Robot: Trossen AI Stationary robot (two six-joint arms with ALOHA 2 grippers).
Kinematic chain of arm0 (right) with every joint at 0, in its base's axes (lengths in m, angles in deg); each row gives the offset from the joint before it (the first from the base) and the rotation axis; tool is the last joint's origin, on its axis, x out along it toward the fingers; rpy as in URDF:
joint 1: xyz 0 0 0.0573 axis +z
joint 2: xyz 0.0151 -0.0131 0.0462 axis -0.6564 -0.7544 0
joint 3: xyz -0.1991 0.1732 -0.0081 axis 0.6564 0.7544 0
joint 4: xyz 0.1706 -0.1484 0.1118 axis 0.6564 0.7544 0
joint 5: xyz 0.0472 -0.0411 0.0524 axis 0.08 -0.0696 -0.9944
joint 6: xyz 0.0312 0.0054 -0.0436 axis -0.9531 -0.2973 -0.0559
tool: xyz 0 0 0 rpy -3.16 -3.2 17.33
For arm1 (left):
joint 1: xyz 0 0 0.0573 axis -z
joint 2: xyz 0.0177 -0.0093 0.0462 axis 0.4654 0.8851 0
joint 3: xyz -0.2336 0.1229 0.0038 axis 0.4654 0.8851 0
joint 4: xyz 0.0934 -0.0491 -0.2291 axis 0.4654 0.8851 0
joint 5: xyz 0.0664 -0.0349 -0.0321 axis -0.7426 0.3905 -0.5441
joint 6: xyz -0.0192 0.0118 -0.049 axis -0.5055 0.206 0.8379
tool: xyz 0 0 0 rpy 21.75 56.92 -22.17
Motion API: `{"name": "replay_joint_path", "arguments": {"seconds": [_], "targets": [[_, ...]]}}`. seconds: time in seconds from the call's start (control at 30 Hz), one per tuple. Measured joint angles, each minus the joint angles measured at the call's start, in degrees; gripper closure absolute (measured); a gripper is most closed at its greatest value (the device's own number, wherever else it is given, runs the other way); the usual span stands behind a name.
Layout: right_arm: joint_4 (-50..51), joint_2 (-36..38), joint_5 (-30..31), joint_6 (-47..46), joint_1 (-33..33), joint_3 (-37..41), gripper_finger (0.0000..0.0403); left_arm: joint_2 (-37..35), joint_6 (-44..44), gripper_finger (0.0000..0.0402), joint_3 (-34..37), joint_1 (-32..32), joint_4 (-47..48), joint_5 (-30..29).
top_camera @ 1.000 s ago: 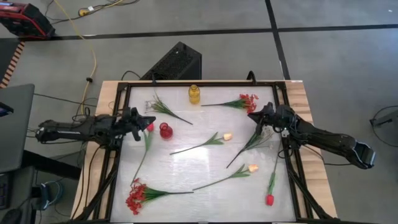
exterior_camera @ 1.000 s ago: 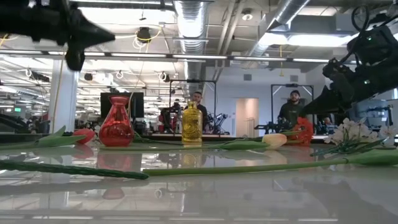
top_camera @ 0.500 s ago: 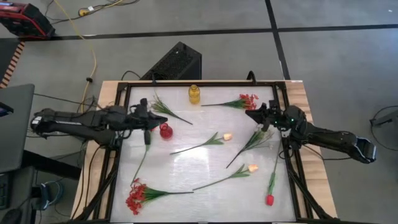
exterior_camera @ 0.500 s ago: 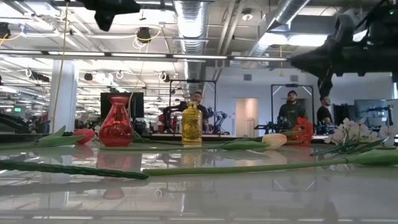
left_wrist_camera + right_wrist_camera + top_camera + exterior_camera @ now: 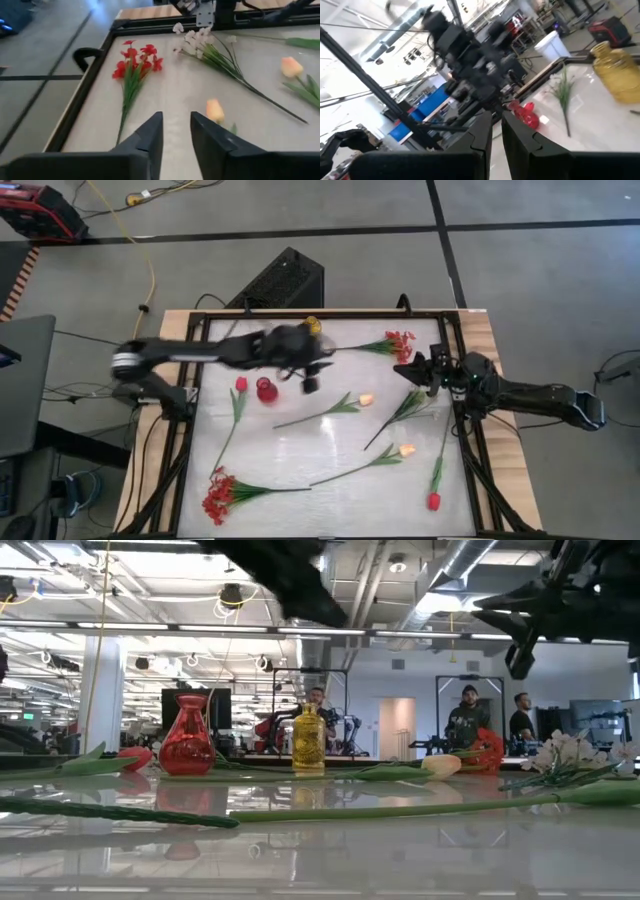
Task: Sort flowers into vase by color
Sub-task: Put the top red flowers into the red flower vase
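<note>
Artificial flowers lie flat on the white table. A red spray [image 5: 392,343] lies far right and another [image 5: 218,496] near left. A red tulip [image 5: 240,384] lies beside the red vase [image 5: 265,390], another [image 5: 433,501] near right. Two cream tulips [image 5: 366,398] [image 5: 405,450] lie in the middle, with the white spray [image 5: 420,400] to their right. The yellow vase [image 5: 313,327] stands at the far edge. My left gripper [image 5: 310,383] hangs in the air right of the red vase, narrowly open and empty. My right gripper [image 5: 399,368] is slightly open, raised between the far red spray and the white spray.
A green leafy sprig [image 5: 565,90] lies on the table near the yellow vase [image 5: 620,75]. A black metal frame [image 5: 185,430] rims the table on all sides. People stand in the room beyond the far edge [image 5: 470,715].
My left arm has swung fast from the table's left edge toward the middle, passing over the red vase. My right gripper has risen from just above the white spray and levelled out. No flower has moved.
</note>
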Motion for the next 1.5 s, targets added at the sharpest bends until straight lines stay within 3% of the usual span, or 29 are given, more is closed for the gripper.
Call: {"name": "replay_joint_path", "arguments": {"seconds": [0.13,0.4,0.67,0.9,1.07,1.33,1.5], "targets": [[0.0,0.0,2.1,0.0,2.6,0.0,0.0332,13.6,-2.7,0.0269,-12.8,-5.5,2.5,4.8],[0.0,0.0,2.8,0.3,6.7,-0.1,0.0332,34.5,-9.0,0.0241,-36.9,-7.3,15.5,2.8],[0.0,0.0,2.8,0.4,7.9,-0.1,0.0332,48.8,-10.5,0.0241,-50.1,-9.4,18.6,4.3],[0.0,0.0,2.5,0.6,7.9,-0.1,0.0332,53.0,-9.8,0.0241,-54.6,-10.2,22.0,3.5],[-0.7,0.0,2.4,2.0,7.9,-0.1,0.0332,52.5,-2.0,0.0241,-54.7,-10.3,26.4,4.5],[-0.9,0.0,2.3,2.2,7.9,-0.1,0.0332,54.2,7.3,0.0241,-53.2,-10.9,19.7,3.3],[-1.2,0.1,2.1,2.2,7.9,-0.1,0.0332,55.1,7.3,0.0242,-54.0,-11.6,20.1,3.2]]}}
